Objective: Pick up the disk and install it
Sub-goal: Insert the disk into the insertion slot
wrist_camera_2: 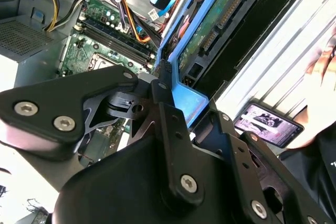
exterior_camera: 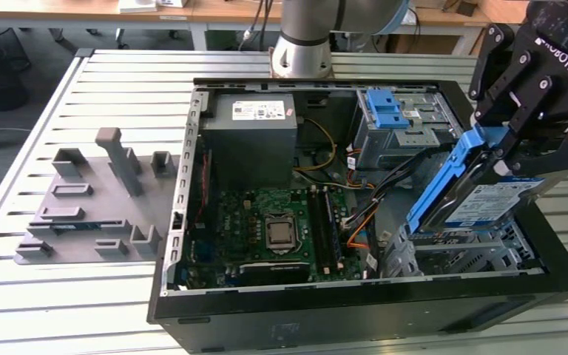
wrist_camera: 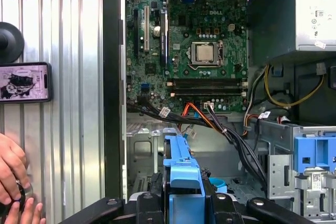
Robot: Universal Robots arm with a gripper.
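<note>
My gripper (exterior_camera: pixel 526 151) is shut on the disk (exterior_camera: pixel 484 205), a silver drive with a white-and-blue label in a blue carrier frame. It is held tilted on edge above the metal drive bay (exterior_camera: pixel 461 255) at the front corner of the open computer case (exterior_camera: pixel 363 314), on the exterior view's right. In the second wrist view the disk's green circuit side (wrist_camera_2: pixel 220 24) and blue carrier (wrist_camera_2: pixel 184 100) run out from between the black fingers (wrist_camera_2: pixel 163 93). The first wrist view has the carrier's blue edge (wrist_camera: pixel 181 174) rising from my gripper (wrist_camera: pixel 182 205) over the bay.
The case holds a motherboard (exterior_camera: pixel 274 225), a grey power supply box with a white sticker (exterior_camera: pixel 254 122), a drive cage with a bare blue bracket (exterior_camera: pixel 387 111), and cable bundles (wrist_camera: pixel 231 135) beside the bay. A grey fixture (exterior_camera: pixel 97 200) lies on the slatted table. A phone (wrist_camera: pixel 23 81) and a person's hand (wrist_camera: pixel 13 182) are beside the case.
</note>
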